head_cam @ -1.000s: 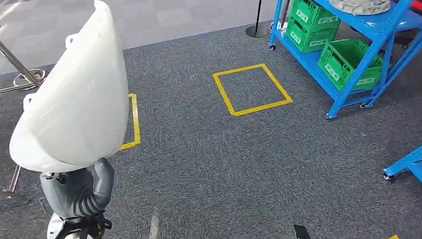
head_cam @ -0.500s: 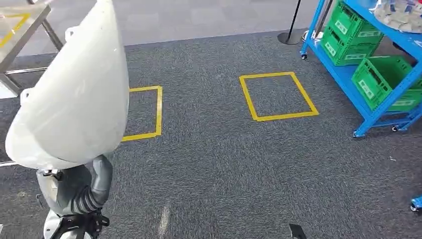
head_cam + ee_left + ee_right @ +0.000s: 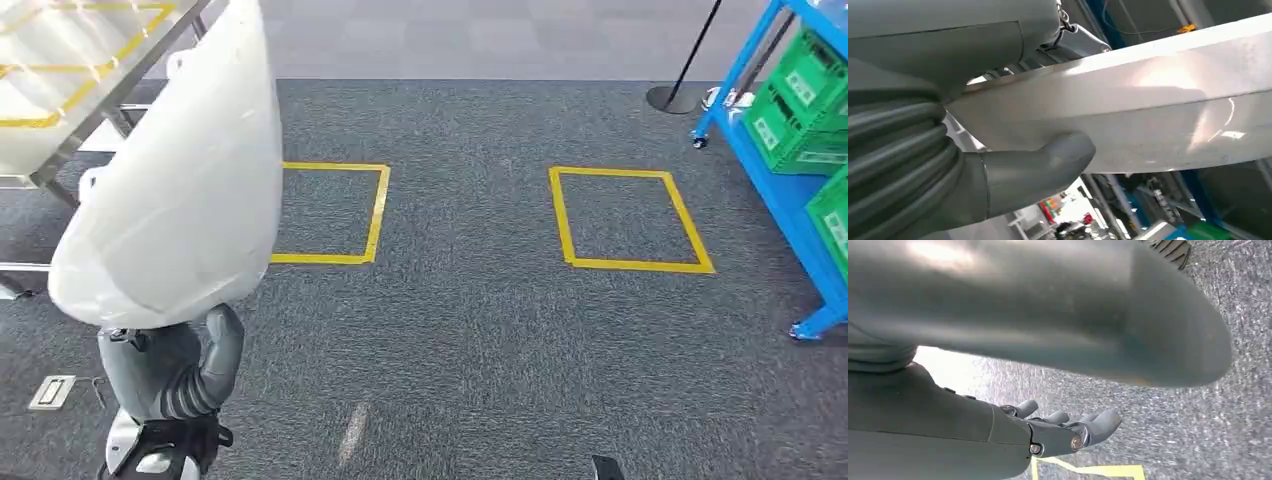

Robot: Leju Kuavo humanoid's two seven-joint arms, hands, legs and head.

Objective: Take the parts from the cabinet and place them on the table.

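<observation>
Floor: a big dark grey carpet (image 3: 470, 370) covers most of the room. Farther away the floor is lighter grey.

White part: a big, smooth, white curved shell (image 3: 180, 190) is held up in the air, above the carpet. It is wide and round at the low end and gets thin toward the top. In the left wrist view it looks like a long pale edge (image 3: 1158, 105) going across the picture.

Blue cabinet: a blue metal shelf rack (image 3: 790, 215) stands at the right side of the carpet. It has small wheels.

Green boxes: green crates (image 3: 800, 95) sit on the blue shelves.

Table: a metal-framed table (image 3: 70, 80) with a pale top and yellow lines on it is at the far left, just past the white part.

Yellow squares: two squares of yellow tape are on the carpet. One (image 3: 630, 220) is near the blue cabinet. The other (image 3: 335, 212) is near the white part, and the part hides its left side.

Pole: a thin black pole with a round foot (image 3: 673, 97) stands beside the blue cabinet.

Left hand: the left hand (image 3: 175, 375) grips the wide low end of the white part from below. The grey thumb (image 3: 1048, 162) presses on the part's side.

Right hand: the right hand (image 3: 1063, 432) hangs over the carpet with nothing in it. Its fingers (image 3: 1105, 422) are stretched out and a little apart.
</observation>
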